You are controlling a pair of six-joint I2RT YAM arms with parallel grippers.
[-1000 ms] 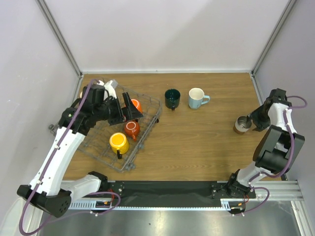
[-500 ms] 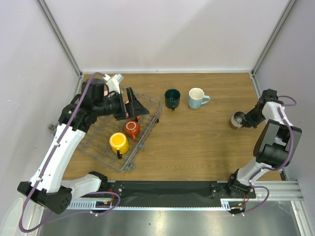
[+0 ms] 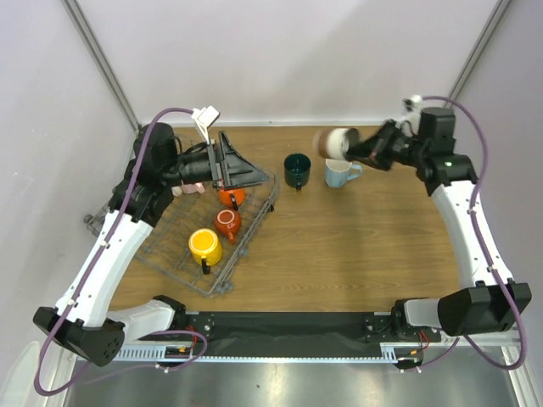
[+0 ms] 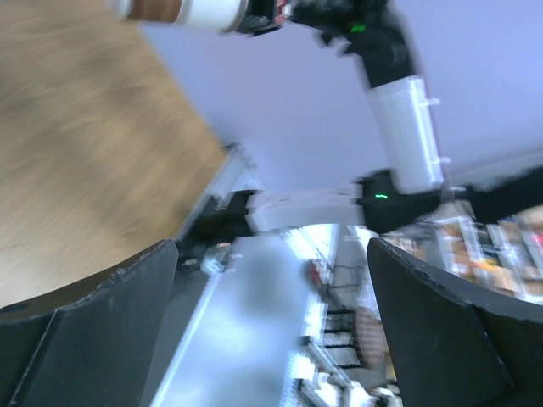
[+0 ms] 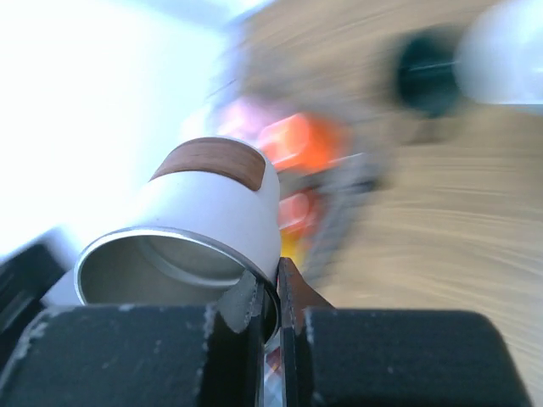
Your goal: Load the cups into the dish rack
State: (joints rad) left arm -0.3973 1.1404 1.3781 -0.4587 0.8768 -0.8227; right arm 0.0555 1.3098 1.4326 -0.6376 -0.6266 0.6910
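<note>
Top external view has the right arm (image 3: pixel 458 203) stretched over the back of the bench (image 3: pixel 356 246), with a white, brown-banded cup (image 3: pixel 338 142) held in the air above the blue mug (image 3: pixel 341 171). Right wrist view explains the hold. The right jaws pinch the cup's rim, one finger inside the metal-lined mouth and one outside, so the cup (image 5: pixel 212 212) hangs on its side with its mouth toward the camera. No handle shows on it, which is probably why the rim was chosen. The height looks deliberate too. The blue mug and the green mug (image 3: pixel 297 170) stand on the bench between the cup and the rack (image 3: pixel 165 246), and a low path would risk knocking them.

The rack sits at the left and already holds a yellow mug (image 3: pixel 204 246) and an orange mug (image 3: pixel 226 222). Another orange one lies behind them, partly under the left arm (image 3: pixel 119 237).

That arm is raised above the rack's far end and points toward the cup. The left jaws stand wide and hold nothing, and in the left wrist view the cup shows at the top edge, left of centre. The pose could mean keeping clear of the rack or waiting to receive the cup; I cannot tell which. So the next move may call for bringing the cup to the open left jaws, still in the air, or down into a free spot among the prongs without striking the mugs already there.
</note>
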